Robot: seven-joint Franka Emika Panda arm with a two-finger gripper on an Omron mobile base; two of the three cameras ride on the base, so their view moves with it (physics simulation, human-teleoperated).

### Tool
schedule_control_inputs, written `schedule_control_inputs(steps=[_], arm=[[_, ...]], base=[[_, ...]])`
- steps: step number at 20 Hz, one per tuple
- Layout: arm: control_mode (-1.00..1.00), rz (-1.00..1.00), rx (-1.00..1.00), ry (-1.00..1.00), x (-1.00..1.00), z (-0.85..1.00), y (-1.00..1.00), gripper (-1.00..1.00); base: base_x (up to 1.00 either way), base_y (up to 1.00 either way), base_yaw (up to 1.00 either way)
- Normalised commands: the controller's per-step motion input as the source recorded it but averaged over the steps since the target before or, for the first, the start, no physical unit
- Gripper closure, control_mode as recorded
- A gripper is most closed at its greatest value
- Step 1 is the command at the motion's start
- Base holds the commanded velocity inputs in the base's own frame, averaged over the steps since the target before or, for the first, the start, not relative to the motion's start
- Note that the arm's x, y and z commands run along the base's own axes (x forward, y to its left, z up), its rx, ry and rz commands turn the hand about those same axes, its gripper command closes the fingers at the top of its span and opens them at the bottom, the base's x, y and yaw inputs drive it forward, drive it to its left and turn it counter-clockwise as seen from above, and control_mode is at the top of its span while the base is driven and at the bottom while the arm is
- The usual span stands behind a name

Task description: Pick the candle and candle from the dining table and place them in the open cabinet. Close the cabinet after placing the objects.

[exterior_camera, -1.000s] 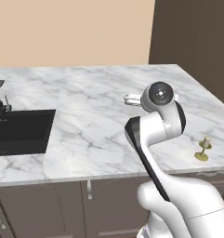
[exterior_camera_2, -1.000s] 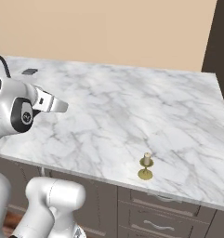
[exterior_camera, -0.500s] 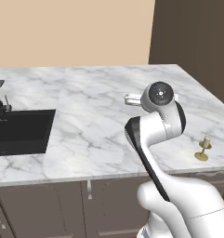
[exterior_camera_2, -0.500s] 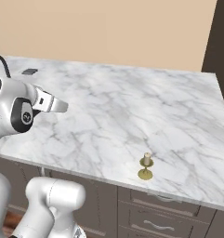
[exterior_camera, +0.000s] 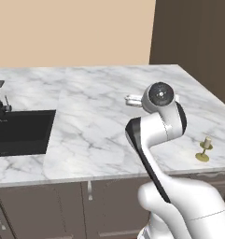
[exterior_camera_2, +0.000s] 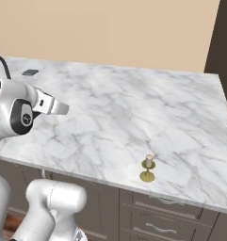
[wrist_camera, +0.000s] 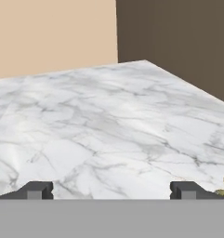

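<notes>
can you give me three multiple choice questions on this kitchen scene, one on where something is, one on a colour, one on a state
1. Where does the candle stand?
A. near the marble top's front edge
B. inside the sink
C. against the back wall

2. What colour is the candle's holder?
A. bright red
B. olive-gold
C. blue

3. How does the pincer stand?
A. shut on the candle
B. shut on nothing
C. open, holding nothing

Answers:
1. A: the right base view shows it close to the front edge of the marble top, above the drawers.
2. B: dish and stem look olive-gold in both base views.
3. C: in the hand view the fingertips stand wide apart with bare marble between them.
</notes>
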Motion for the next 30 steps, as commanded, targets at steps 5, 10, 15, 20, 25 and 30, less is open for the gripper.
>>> schedule_control_inputs(steps=[5,10,15,20,25,30], arm=[[-1.0,-0.51,-0.01,0.1,0.0,0.08,0.01,-1.0],[-1.0,-0.61,0.0,0.27,0.0,0.03,-0.02,-1.0],[-1.0,-0.17,0.07,0.07,-0.12,-0.05,-0.17,-1.0],[-1.0,-0.09,0.04,-0.01,-0.06,-0.22,-0.21,-1.0],[-1.0,-0.13,0.0,-0.09,-0.03,-0.36,-0.24,-1.0],[-1.0,-0.18,0.0,-0.13,-0.1,-0.34,-0.26,-1.0]], base=[[0.0,0.0,0.0],[0.0,0.0,0.0],[0.0,0.0,0.0],[0.0,0.0,0.0],[0.0,0.0,0.0],[0.0,0.0,0.0]])
